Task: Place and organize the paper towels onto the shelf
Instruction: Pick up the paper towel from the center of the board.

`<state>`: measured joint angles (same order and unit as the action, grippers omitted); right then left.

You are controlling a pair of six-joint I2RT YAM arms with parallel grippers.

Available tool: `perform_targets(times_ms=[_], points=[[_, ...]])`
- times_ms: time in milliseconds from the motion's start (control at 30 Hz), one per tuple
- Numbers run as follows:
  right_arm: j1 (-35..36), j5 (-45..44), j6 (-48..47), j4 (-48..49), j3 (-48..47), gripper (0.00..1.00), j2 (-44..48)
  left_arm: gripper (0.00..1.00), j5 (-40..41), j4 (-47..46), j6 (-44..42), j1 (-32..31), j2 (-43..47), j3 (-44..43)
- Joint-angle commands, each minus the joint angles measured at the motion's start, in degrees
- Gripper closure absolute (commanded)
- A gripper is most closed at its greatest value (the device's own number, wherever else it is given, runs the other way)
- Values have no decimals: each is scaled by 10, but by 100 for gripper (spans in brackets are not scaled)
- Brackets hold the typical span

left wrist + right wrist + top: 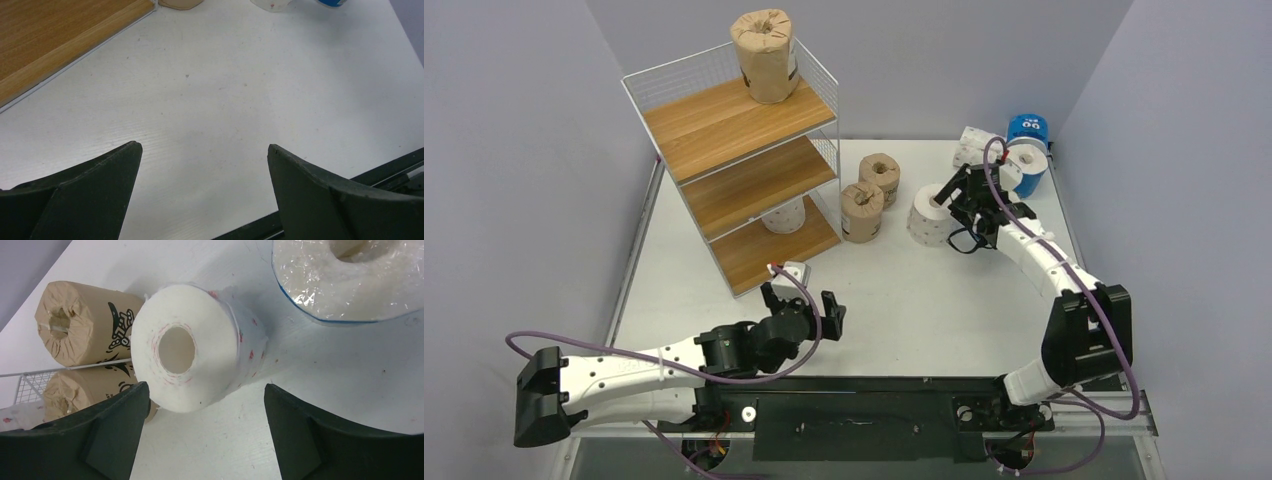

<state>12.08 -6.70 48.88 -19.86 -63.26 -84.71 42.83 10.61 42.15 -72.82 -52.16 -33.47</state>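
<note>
The shelf (714, 120) stands at the back left, with a brown-wrapped roll (766, 55) on its top board and a white roll (784, 215) on a lower tier. Two brown rolls (871, 195) stand on the table to its right. A white roll with red print (929, 218) lies beside them. My right gripper (952, 203) is open just to the right of that roll. In the right wrist view the white roll (187, 347) sits just beyond the gripper (205, 390), outside the fingertips. My left gripper (802, 297) hangs open and empty near the shelf's front corner.
White rolls (972, 145) and blue-wrapped rolls (1027, 130) cluster at the back right corner; one clear-and-blue wrapped roll (345, 280) lies close to my right gripper. The shelf's bottom board (50, 35) is at the upper left of the left wrist view. Grey walls surround the table.
</note>
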Motion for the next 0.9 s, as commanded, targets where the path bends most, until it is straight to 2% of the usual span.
perform_targets(times_ms=[0, 333, 400, 867], points=[[-10, 13, -5, 2, -51, 21, -44, 4, -5, -48, -12, 0, 18, 30], [-10, 18, -15, 5, -72, 30, -101, 0, -8, -92, -61, -1, 83, 69], [-10, 19, -15, 3, -76, 31, -110, 4, -3, -93, -71, -1, 97, 76], [-11, 14, 1, 4, -88, 39, -144, 12, 21, -89, -83, -1, 172, 109]])
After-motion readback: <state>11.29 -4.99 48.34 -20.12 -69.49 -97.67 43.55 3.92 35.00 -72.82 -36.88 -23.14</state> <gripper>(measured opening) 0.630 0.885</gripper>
